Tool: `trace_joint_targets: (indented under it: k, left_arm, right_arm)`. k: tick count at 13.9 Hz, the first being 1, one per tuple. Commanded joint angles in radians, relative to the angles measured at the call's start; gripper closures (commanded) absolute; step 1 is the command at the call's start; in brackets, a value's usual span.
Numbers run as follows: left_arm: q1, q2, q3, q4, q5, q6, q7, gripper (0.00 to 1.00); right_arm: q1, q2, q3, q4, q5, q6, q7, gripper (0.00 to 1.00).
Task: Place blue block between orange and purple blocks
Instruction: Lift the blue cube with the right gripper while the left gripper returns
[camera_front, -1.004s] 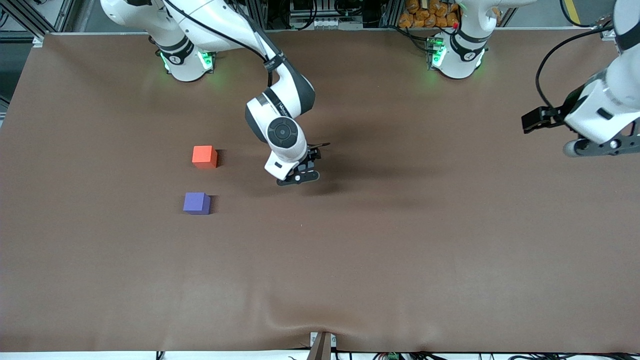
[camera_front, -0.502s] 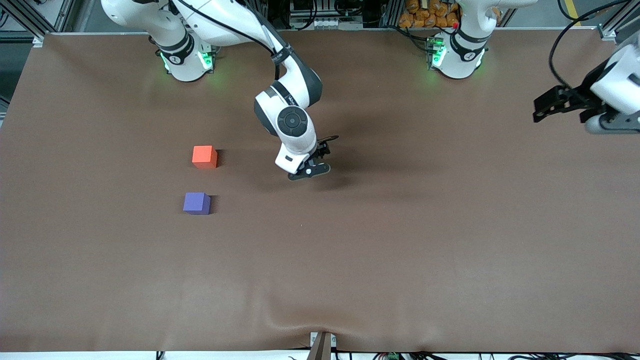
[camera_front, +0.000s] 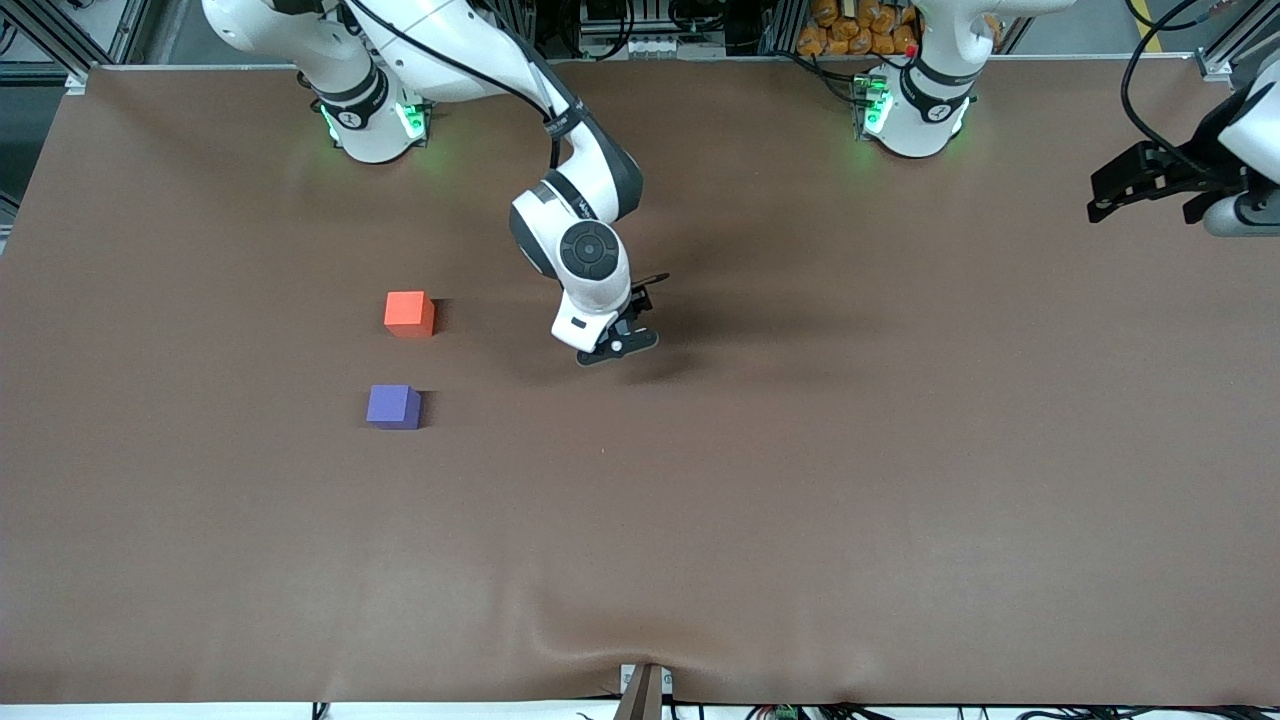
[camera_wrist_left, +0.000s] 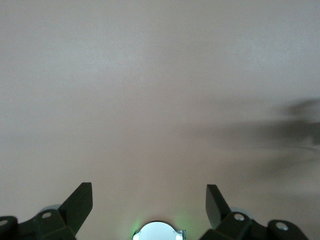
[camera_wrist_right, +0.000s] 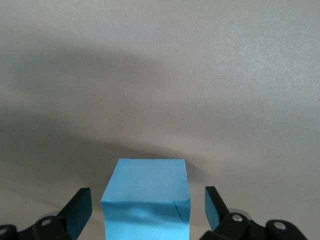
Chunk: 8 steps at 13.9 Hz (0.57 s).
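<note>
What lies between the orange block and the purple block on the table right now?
Nothing: in the front view, only bare table separates the orange block from the purple block.

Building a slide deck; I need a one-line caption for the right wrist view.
Right gripper open, fingers flanking the blue block on the brown table.

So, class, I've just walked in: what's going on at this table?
The right gripper is down at the middle of the table, its open fingers on either side of the blue block without gripping it. The orange block and purple block sit apart toward the right arm's end, the gap between them unfilled. The left gripper waits, open, over its own end.
</note>
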Motion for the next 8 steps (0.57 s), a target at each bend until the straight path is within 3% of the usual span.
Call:
trace_joint_targets:
  k: [1,4,8]
  left_arm:
    - [0.022,-0.007,0.001,-0.007,-0.017,-0.005,0.026,0.0]
    - [0.02,-0.001,-0.002,-0.016,-0.017,0.007,0.025,0.0]
    - [0.02,0.01,-0.004,-0.012,-0.018,0.035,0.025,0.0]
  right_arm:
    - [0.007,-0.004,-0.009,-0.008,-0.01,0.005,-0.001,0.61]
    - [0.001,-0.021,-0.012,0.001,-0.007,-0.045,0.016,1.0]
    - [-0.103,-0.104,-0.029,0.001,-0.012,-0.082,-0.001,1.0]
